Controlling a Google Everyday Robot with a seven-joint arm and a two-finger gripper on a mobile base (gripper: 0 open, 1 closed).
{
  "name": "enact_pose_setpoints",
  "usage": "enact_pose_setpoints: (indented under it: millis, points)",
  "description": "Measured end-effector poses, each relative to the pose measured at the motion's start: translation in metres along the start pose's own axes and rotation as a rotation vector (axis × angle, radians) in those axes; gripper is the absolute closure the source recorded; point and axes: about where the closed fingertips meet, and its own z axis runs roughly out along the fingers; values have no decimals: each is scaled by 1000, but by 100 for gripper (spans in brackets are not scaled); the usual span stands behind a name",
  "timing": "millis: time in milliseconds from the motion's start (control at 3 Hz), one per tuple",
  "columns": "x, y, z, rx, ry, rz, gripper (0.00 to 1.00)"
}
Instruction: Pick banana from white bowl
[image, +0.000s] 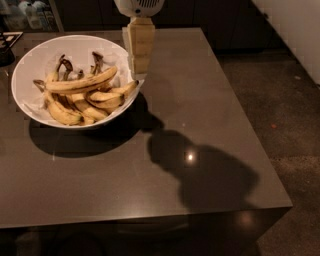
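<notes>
The white bowl (37, 57) stands at the back left of the dark table and holds several bananas. The banana (82, 83), the longest one, lies on top of the pile, running left to right, its right end turned up towards the bowl's right rim. My gripper (138, 64) hangs down from the top of the camera view, cream-coloured, above the bowl's right rim, just right of the banana's right end. It holds nothing that I can see.
The dark grey table (210, 115) ends in a right edge and a front edge, with bare floor (290, 100) beyond on the right. The arm's shadow (210, 175) falls across the table's middle. Dark objects (7, 47) stand at the far left back.
</notes>
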Motion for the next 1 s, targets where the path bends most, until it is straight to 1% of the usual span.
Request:
enact_pose_setpoints:
  millis: [333,667,1000]
  points:
    - [-17,-10,23,-49,-20,-55,6]
    - [-28,-13,39,-81,-23,-83,0]
    - [-32,-14,42,-83,-29,-92,0]
